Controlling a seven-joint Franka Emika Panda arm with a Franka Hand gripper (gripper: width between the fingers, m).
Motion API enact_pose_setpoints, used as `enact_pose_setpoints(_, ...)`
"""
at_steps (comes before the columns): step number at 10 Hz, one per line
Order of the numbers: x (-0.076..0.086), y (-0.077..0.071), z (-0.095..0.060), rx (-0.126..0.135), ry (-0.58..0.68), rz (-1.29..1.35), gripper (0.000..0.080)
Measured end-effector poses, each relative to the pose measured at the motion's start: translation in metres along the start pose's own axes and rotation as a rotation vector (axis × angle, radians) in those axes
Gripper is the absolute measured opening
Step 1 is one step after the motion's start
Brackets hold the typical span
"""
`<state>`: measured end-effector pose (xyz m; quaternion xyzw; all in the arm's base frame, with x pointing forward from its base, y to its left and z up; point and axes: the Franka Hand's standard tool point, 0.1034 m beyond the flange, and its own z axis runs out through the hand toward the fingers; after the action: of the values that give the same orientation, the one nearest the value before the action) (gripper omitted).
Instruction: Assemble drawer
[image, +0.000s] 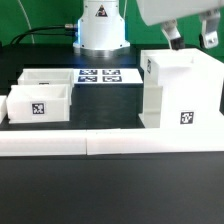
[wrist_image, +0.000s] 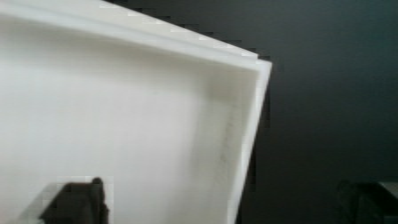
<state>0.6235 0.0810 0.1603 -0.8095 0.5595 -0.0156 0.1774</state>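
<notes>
The drawer's tall white housing stands at the exterior view's right, with a square tag low on its front. Two small white trays lie at the left: the nearer tray shows a tag, and the second tray sits behind it. My gripper hangs open just above the housing's top and holds nothing. In the wrist view the housing fills most of the picture, and its edge runs between my two dark fingertips. The gripper is not touching it.
The marker board lies flat in front of the robot base. Long low white border strips run along the front of the parts. The table is black.
</notes>
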Motion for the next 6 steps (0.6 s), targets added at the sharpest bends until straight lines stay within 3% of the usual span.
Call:
enact_pose_setpoints(1,0.003,0.001,-0.001,0.008,0.003,0.009,0.0649)
enact_pose_setpoints(4,0.005,0.006,0.002,-0.009,0.001,-0.184,0.0649)
enact_pose_setpoints(6,0.028,0.018,-0.003,-0.03,0.008,-0.423,0.0649)
